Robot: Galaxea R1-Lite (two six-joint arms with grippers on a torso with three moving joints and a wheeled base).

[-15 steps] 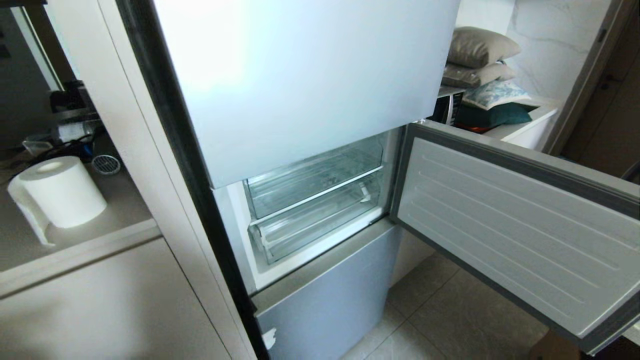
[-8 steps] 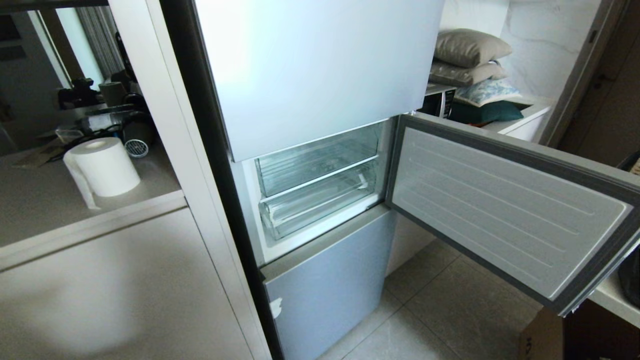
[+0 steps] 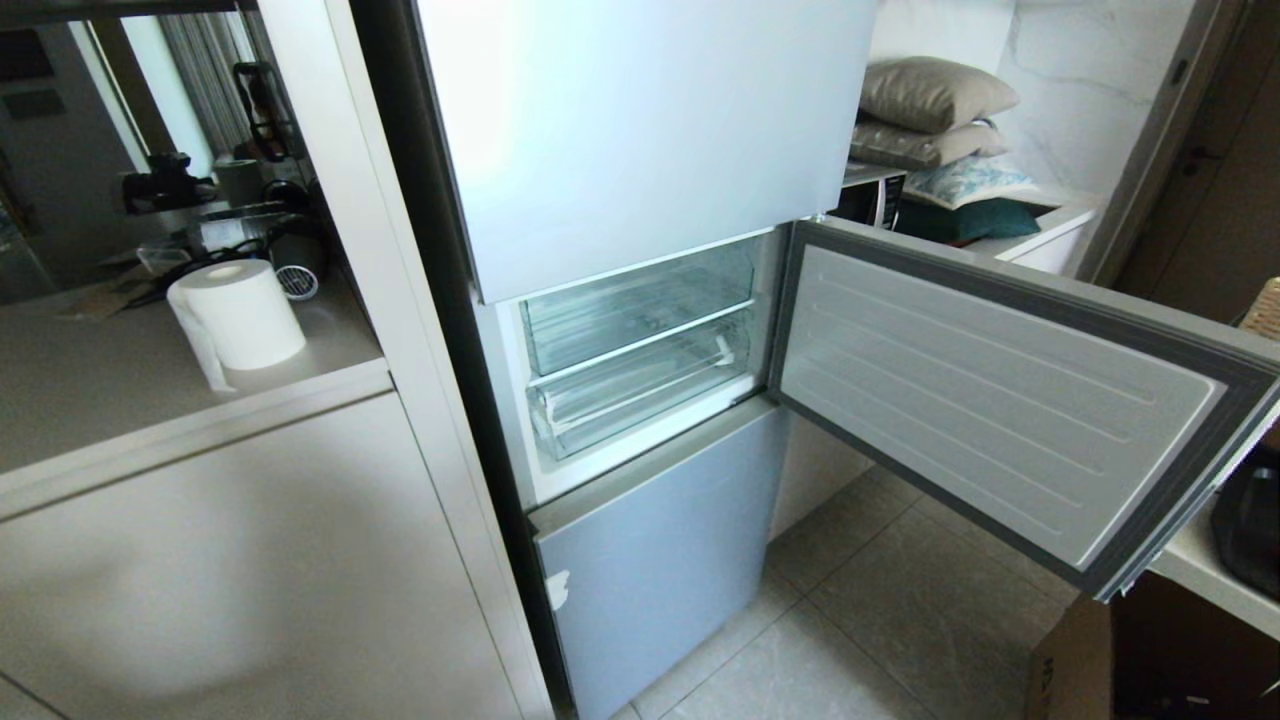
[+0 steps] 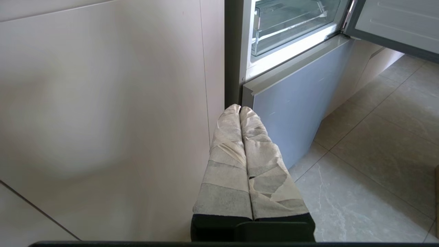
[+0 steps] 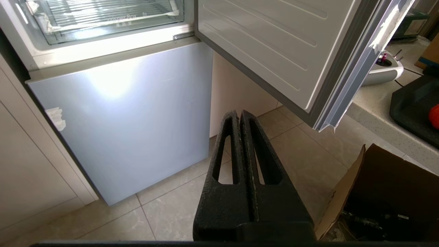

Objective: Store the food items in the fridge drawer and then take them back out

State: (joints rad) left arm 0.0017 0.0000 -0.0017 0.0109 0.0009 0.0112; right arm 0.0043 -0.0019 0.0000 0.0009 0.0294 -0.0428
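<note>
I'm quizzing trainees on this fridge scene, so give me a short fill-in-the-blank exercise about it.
1. The middle fridge door stands ____.
2. Both clear drawers look ____ of food.
3. The left gripper and right gripper are both ____.
4. On the counter left of the fridge stands a white ____.

Missing words: open; empty; shut; paper roll
</note>
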